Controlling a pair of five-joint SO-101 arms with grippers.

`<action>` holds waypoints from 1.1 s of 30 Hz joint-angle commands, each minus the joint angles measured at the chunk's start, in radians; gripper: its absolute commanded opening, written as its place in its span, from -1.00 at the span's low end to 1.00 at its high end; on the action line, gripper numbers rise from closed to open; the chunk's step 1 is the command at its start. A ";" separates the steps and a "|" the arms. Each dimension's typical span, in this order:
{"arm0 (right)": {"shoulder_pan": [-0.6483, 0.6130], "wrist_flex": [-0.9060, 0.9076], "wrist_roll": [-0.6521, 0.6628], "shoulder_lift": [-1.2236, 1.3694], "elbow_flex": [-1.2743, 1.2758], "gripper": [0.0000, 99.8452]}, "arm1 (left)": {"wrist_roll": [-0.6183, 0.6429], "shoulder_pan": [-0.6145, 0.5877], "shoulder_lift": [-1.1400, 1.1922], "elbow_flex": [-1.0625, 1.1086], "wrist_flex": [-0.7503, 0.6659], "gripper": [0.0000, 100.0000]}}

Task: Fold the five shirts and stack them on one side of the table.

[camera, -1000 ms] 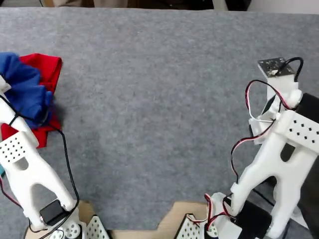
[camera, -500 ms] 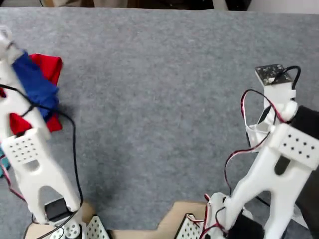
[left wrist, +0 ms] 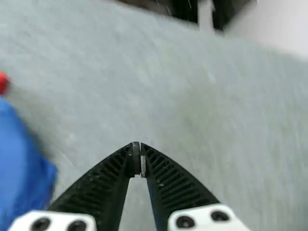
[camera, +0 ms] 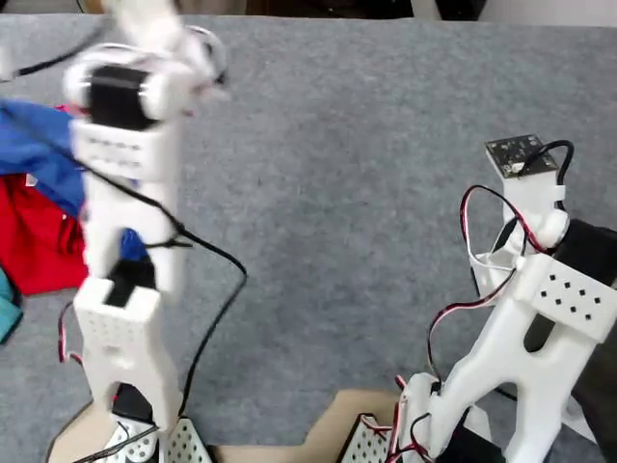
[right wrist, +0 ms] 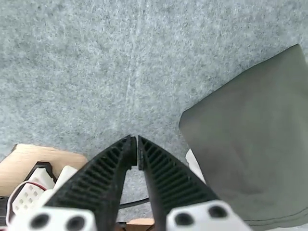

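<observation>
No legible text, seemingly.

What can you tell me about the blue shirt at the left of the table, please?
The blue shirt is soft cloth, bunched up and unfolded, at the left edge of the grey table. It lies partly over a red shirt, and the left arm crosses in front of part of it. The left gripper, shut, is beside it and holds none of it.

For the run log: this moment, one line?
left pincer: shut | right pincer: shut | blue shirt over red shirt | dark shirt by right pincer
</observation>
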 commanded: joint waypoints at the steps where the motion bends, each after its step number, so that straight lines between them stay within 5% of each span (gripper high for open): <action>1: 0.008 -0.009 0.009 -0.025 -0.054 -0.96 | 0.000 0.035 -0.105 0.129 0.011 -0.96; 5: 0.002 -0.008 0.011 -0.019 -0.054 -0.96 | -0.023 -0.170 -0.120 0.190 0.009 -0.93; 8: 0.002 -0.005 0.028 0.031 -0.061 -0.96 | -0.124 -0.365 -0.065 0.275 -0.011 -0.72; 15: 0.002 0.014 0.066 0.127 -0.062 -0.96 | -0.242 -0.663 0.208 0.413 -0.275 -0.63; 21: -0.021 0.017 0.066 0.122 -0.070 -0.96 | -0.284 -0.720 0.414 0.404 -0.434 -0.66; 25: -0.015 0.018 0.066 0.120 -0.087 -0.96 | -0.284 -0.718 0.470 0.331 -0.433 -0.97; 27: -0.013 0.018 0.066 0.120 -0.088 -0.96 | -0.279 -0.718 0.476 0.293 -0.431 -0.94; 33: -0.018 0.018 0.064 0.120 -0.088 -0.96 | -0.163 -0.657 0.415 0.040 -0.190 -0.96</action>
